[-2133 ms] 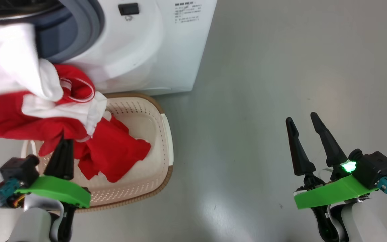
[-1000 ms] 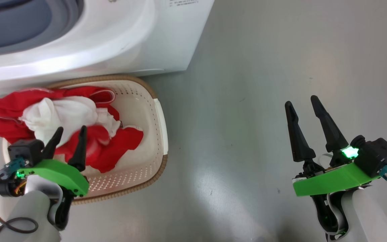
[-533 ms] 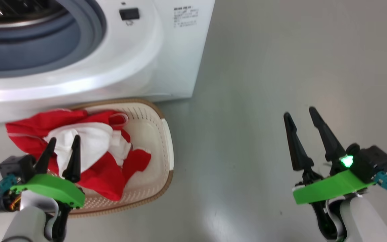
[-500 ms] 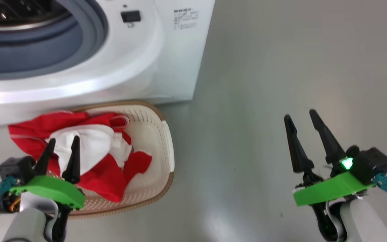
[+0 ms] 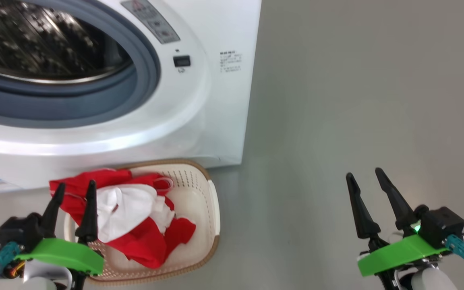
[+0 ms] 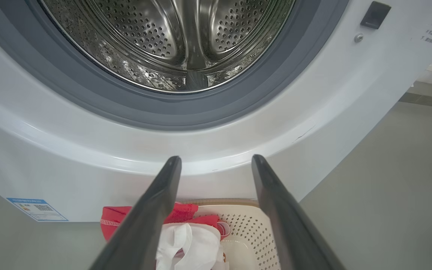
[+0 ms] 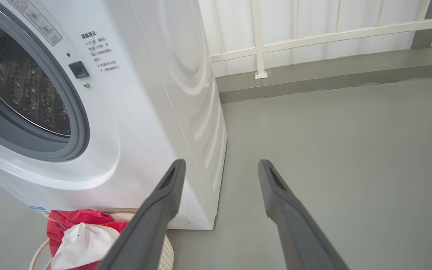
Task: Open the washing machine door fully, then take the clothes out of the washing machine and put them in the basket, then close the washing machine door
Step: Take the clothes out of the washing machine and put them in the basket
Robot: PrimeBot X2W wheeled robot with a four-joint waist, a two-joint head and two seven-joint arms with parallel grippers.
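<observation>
The white washing machine [image 5: 199, 108] stands with its grey gasket [image 5: 143, 80] and bare steel drum [image 6: 171, 41] exposed; its door is out of view. The red and white clothes [image 5: 131, 221] lie heaped in the cream basket [image 5: 206, 225] on the floor in front of the washer, one red edge hanging over the basket's left rim. My left gripper [image 5: 75, 189] is open and holds nothing, hovering above the basket's left side. My right gripper [image 5: 365, 177] is open over bare floor far to the right. The clothes [image 7: 77, 232] and the washing machine [image 7: 156, 105] also show in the right wrist view.
A blue label [image 6: 38, 209] sits low on the washer's front. Grey floor [image 5: 357, 100] stretches to the right of the machine. A white railing and wall [image 7: 313, 33] stand behind it.
My left gripper opened and let the clothes drop into the basket, then drew back above it. The head camera has tilted upward, bringing the drum into sight. The right arm barely moved.
</observation>
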